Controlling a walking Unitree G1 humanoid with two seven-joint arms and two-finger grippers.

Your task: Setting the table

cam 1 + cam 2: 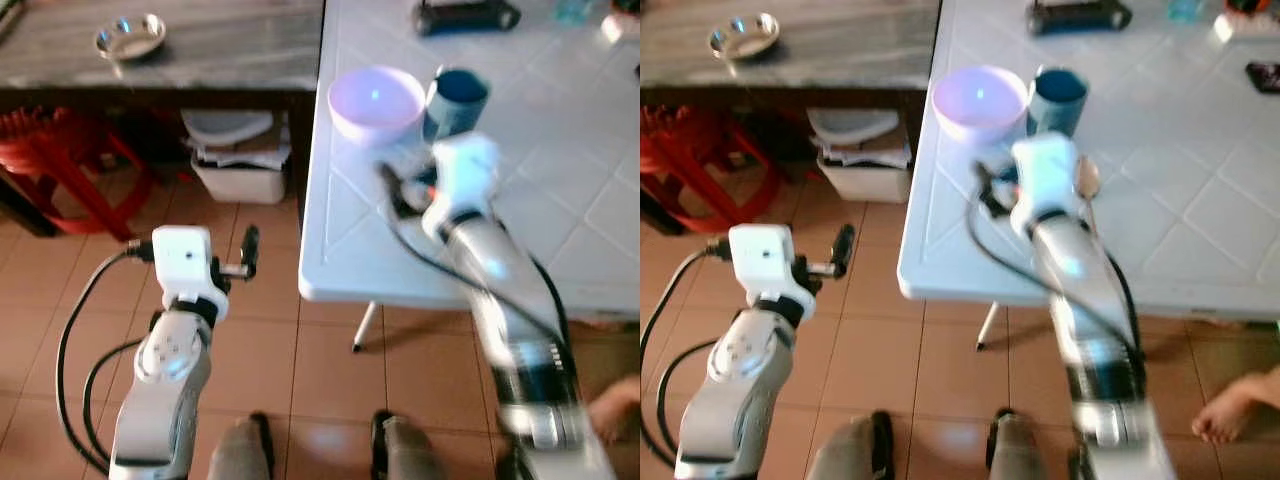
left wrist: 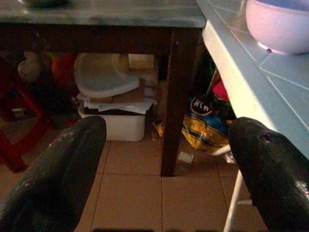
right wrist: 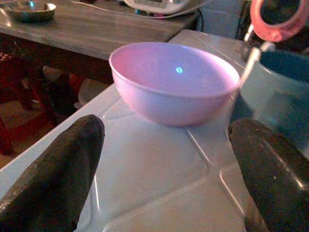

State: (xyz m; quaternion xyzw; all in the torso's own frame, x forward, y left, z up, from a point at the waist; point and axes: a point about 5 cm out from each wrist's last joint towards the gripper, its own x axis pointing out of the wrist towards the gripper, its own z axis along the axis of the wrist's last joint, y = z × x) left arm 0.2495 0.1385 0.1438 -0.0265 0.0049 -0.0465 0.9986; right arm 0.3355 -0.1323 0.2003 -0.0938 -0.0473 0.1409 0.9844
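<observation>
A pale pink bowl (image 1: 376, 100) stands near the left edge of the white tiled table (image 1: 560, 230), and a blue cup (image 1: 455, 100) sits close beside it on the right. My right gripper (image 1: 393, 185) hovers low over the table just in front of the bowl. In the right wrist view its fingers (image 3: 58, 179) are spread wide and open, with the bowl (image 3: 174, 87) and cup (image 3: 275, 96) ahead of them. My left gripper (image 1: 248, 252) hangs open over the floor, left of the table edge and slightly above its top. Nothing sits between its fingers (image 2: 58, 169).
A dark side table (image 1: 220, 50) at the back left carries a small metal bowl (image 1: 130, 37). Under it are a white bin (image 1: 240, 160) and a red stool (image 1: 60, 160). A black object (image 1: 465, 15) lies far back on the white table. A person's foot (image 1: 1235, 410) rests on the floor at right.
</observation>
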